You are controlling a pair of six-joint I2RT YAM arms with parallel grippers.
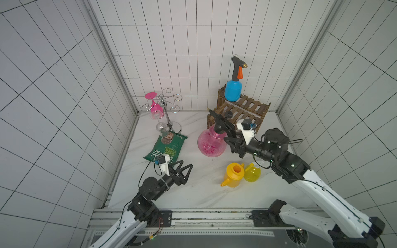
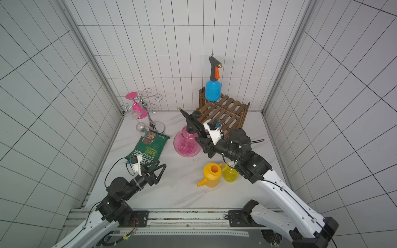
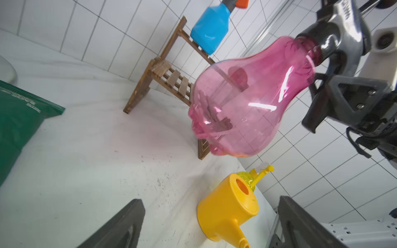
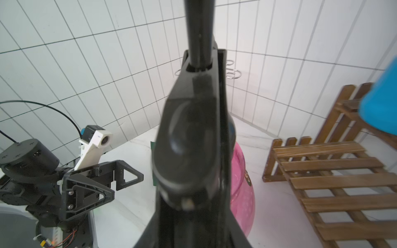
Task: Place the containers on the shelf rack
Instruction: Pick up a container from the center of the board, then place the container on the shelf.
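Observation:
My right gripper [image 1: 224, 130] is shut on the black pump head of the translucent pink sprayer [image 1: 211, 142]. The sprayer hangs tilted just in front of the shelf rack [image 1: 247, 109], and in the left wrist view its body [image 3: 247, 103] looks clear of the table. The blue sprayer [image 1: 233, 90] stands on the rack's upper tier. The yellow watering can [image 1: 233, 175] and the small yellow sprayer [image 1: 253, 172] stand side by side on the table below my right arm. My left gripper [image 1: 185, 166] is open and empty, near the bag's lower corner, pointing toward the can [image 3: 225, 212].
A green crisp bag [image 1: 166, 148] lies flat at the left. Behind it stands a chrome wire glass stand [image 1: 166, 107] with a pink wine glass [image 1: 154, 107] hanging from it and a clear glass [image 1: 162, 127] at its foot. Tiled walls close three sides.

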